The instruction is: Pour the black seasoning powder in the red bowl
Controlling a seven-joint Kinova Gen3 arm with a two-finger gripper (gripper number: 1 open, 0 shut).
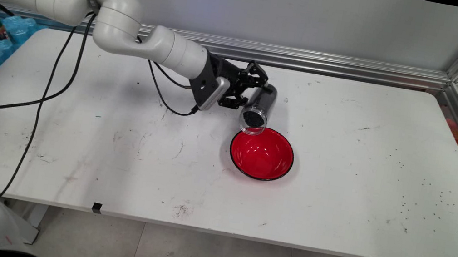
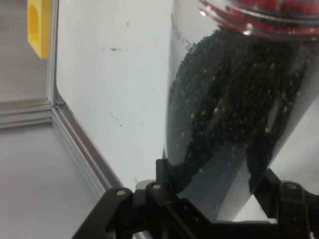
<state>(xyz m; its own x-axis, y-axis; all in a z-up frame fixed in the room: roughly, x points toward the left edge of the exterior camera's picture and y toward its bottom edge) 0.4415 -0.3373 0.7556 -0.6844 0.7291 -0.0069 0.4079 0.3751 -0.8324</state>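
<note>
The arm reaches rightward, its tool (image 1: 250,89) clamped and rolled sideways.

Gripped a clear jar (image 2: 234,124) of small black grains between the black fingers (image 2: 167,177) of the gripper (image 2: 214,186), mouth pointed away. Showed white table (image 2: 109,74) beyond, edged by an aluminium rail (image 2: 79,144), with a yellow block (image 2: 39,25) past the corner.

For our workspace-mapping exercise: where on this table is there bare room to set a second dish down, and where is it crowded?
Bare patches: the table's right half beyond the red bowl, the near strip between the bowl and the front edge, and the near-left area beside the hanging cables. Crowded: the middle back, where the end effector holds a tilted clear tube of black granules over the bowl's far rim.
</note>
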